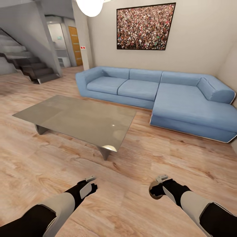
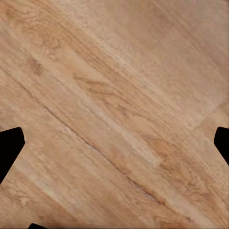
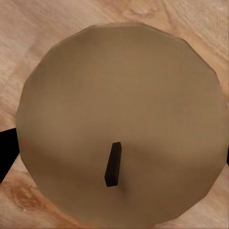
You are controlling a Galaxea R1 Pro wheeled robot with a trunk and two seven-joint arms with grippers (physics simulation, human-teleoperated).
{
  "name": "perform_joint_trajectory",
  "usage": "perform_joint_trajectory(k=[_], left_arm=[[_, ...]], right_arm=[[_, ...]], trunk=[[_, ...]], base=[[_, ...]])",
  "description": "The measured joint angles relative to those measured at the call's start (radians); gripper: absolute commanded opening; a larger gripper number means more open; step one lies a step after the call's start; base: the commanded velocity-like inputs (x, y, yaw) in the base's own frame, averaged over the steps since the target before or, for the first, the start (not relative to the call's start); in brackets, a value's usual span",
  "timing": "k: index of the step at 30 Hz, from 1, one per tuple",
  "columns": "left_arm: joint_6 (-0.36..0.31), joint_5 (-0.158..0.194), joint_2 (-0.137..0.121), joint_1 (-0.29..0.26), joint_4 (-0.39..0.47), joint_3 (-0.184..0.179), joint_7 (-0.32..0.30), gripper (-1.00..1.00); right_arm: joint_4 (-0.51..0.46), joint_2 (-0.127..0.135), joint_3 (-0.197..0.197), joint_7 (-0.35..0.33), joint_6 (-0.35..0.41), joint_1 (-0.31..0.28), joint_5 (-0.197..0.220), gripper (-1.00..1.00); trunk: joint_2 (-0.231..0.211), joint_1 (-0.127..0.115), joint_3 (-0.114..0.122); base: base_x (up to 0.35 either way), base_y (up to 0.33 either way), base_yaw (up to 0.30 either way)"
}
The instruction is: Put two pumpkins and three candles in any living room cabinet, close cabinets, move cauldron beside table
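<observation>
My right gripper (image 1: 160, 180) is low over the wooden floor and shut on a tan-brown candle (image 1: 153, 193). In the right wrist view the candle's round top (image 3: 119, 95) with its short dark wick (image 3: 113, 164) sits between the dark fingers (image 3: 6, 152). My left gripper (image 1: 90, 179) hovers open over bare floor, its fingertips (image 2: 9, 145) spread wide with nothing between them. The low table (image 1: 65, 113) with a glossy grey-beige top stands ahead of both grippers, slightly left.
A blue corner sofa (image 1: 158, 90) runs along the back wall and right side. Dark stairs (image 1: 29, 65) rise at the far left, beside a hallway with a wooden door (image 1: 75, 46). Wooden floor (image 1: 125, 197) lies between me and the table.
</observation>
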State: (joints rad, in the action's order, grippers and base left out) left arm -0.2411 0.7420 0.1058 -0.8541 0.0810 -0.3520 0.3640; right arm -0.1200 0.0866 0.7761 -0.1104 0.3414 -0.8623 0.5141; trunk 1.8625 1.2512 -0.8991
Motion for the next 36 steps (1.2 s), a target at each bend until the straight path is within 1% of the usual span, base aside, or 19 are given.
perform_joint_trajectory(k=[13, 25, 36], left_arm=[[0.001, -0.001, 0.0, 0.0, -0.005, 0.0, 0.0, 1.0], [0.001, -0.002, 0.0, 0.0, -0.005, 0.0, 0.0, 1.0], [0.001, -0.002, 0.0, 0.0, -0.005, 0.0, 0.0, 1.0]], right_arm=[[0.0, 0.0, 0.0, 0.0, 0.0, 0.0, 0.0, -1.0], [0.0, -0.001, 0.0, -0.001, 0.018, 0.0, 0.0, -1.0], [0.0, -0.002, 0.0, -0.001, 0.018, 0.0, 0.0, -1.0]], trunk=[[0.0, 0.0, 0.01], [0.0, 0.0, 0.019], [0.0, 0.0, 0.026]], base=[[-0.004, 0.0, 0.248], [-0.222, 0.084, 0.258], [-0.028, 0.008, 0.259]])
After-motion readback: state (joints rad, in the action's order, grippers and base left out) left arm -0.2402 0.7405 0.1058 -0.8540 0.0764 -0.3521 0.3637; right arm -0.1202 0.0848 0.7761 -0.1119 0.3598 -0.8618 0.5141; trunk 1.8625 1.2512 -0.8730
